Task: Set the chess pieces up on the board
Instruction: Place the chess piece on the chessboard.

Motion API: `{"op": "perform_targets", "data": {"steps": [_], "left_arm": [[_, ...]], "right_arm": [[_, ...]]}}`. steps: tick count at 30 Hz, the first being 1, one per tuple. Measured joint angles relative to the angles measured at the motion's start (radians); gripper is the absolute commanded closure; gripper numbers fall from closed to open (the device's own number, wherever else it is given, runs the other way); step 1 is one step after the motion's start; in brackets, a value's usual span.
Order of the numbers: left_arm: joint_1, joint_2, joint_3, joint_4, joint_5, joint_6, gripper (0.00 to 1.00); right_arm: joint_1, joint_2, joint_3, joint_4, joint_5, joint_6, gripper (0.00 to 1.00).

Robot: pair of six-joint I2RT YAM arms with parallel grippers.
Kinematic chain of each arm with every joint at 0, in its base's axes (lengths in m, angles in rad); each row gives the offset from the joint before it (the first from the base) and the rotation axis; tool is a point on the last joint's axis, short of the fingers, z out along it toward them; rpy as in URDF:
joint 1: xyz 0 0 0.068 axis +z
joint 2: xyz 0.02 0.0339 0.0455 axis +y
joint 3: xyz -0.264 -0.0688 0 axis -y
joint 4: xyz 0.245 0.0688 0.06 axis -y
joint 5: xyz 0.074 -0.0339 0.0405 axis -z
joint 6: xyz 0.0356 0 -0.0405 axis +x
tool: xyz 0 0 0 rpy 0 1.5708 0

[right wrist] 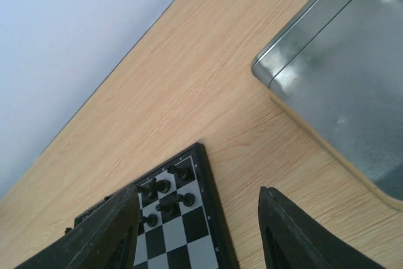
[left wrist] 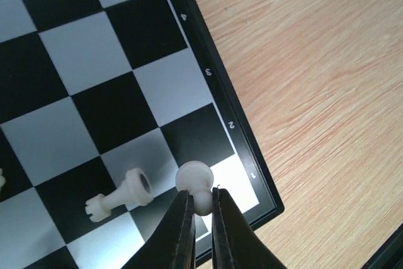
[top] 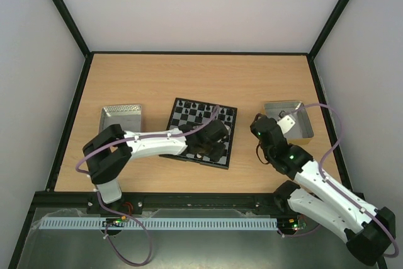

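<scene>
The board (top: 181, 116) lies mid-table, with black pieces (top: 200, 112) along its far rows. My left gripper (top: 211, 149) hovers over the board's near right corner. In the left wrist view the left gripper (left wrist: 198, 209) is shut on a cream-white pawn (left wrist: 194, 177), held over the corner squares of the board (left wrist: 113, 111). A cream-white rook (left wrist: 119, 194) lies on its side just left of it. My right gripper (right wrist: 198, 218) is open and empty above bare table, between the board's far right corner (right wrist: 208, 218) with its black pieces (right wrist: 170, 196) and a metal tray (right wrist: 352, 86).
A shiny metal tray (top: 121, 116) stands left of the board; another tray (top: 288, 120) stands to the right, under the right wrist. Black frame rails run along the table's edges. Bare wood lies beyond the board.
</scene>
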Motion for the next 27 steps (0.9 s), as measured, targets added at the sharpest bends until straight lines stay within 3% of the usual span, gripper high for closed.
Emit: {"op": "perform_targets", "data": {"steps": [8,27], "left_arm": [[-0.05,0.095,0.149,-0.097,-0.066,-0.023,0.97],[-0.064,0.206,0.233,-0.19,-0.118,-0.08,0.93]], "right_arm": [[0.0,-0.074,-0.056,-0.022,0.04,-0.011,0.48],[0.0,-0.163,-0.069,-0.036,0.119,-0.041,0.47]]}}
